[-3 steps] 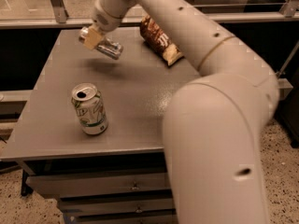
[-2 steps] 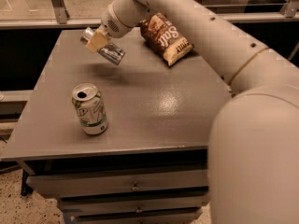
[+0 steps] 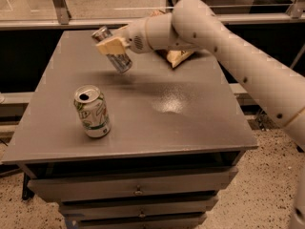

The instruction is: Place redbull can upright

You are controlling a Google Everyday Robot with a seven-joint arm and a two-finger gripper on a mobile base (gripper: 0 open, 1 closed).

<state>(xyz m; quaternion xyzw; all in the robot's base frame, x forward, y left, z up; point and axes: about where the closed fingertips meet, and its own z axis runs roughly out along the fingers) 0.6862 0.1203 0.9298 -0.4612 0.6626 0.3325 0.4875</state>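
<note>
- Right now the gripper (image 3: 111, 48) sits over the far half of the table (image 3: 190, 123), w/ the arm reaching in across the right edge.
- Its tan fingers (image 3: 107, 45) are pinched on the redbull can (image 3: 122, 62) about mid-body, so it's a side grip, not a top grip.
- Can looks lifted clear of the tabletop. There's a dark shadow under it and I see no contact w/ the surface.
- Key relation is the can's long axis, which is tilted, not vertical. The lid end leans up and away toward the far table corner on the soda can's side, and the base end points down toward the table's middle.
- Base is the end nearer the surface, so my read is the wrist needs a roll to bring the lid over the base, then a short drop.
- Soda can (image 3: 92, 111) stands upright near the front, well apart from the gripper. It shouldn't be in the way if the set-down is straight below.
- Chip bag (image 3: 177, 57) lies at the back, partly hidden by the arm and near the wrist, so any swing that way could nudge it.
- Risk, imo: letting go before the axis is plumb means a slim can tips and rolls.
- Step judged: mid-air reorient. Placement not yet done.
</note>
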